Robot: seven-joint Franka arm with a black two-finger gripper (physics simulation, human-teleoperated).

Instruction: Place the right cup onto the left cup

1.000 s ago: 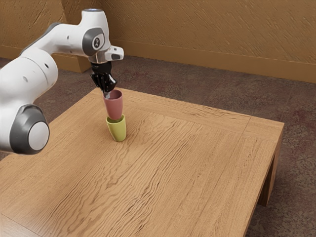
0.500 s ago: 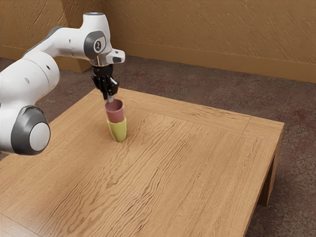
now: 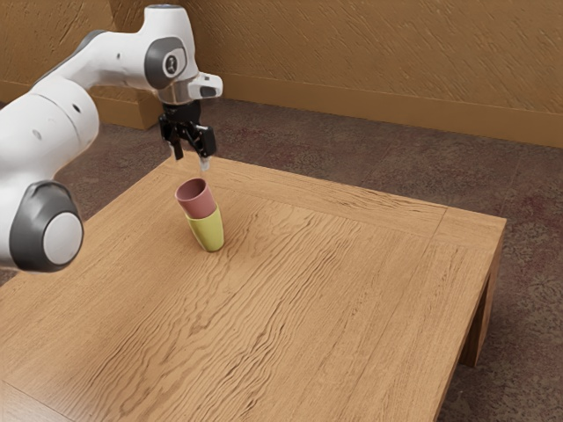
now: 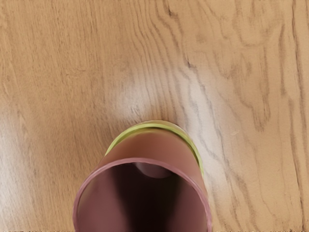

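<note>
Exterior view: the black two-finger end effector (image 3: 192, 160) is open and holds nothing, up above the cups. Under it, the round pink cup (image 3: 201, 207) sits partly inside the yellow-green cup (image 3: 208, 232) and leans to the exterior view's left. The yellow-green cup stands on the brown wooden surface (image 3: 352, 290).

Grained wood table (image 3: 334, 290) (softly glossy); smooth pink cup (image 3: 198, 204); rough wall (image 3: 369, 53).

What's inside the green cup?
The lower end of the pink cup is in the green cup. Green sides hide that end, and anything beneath it can't be seen.
</note>
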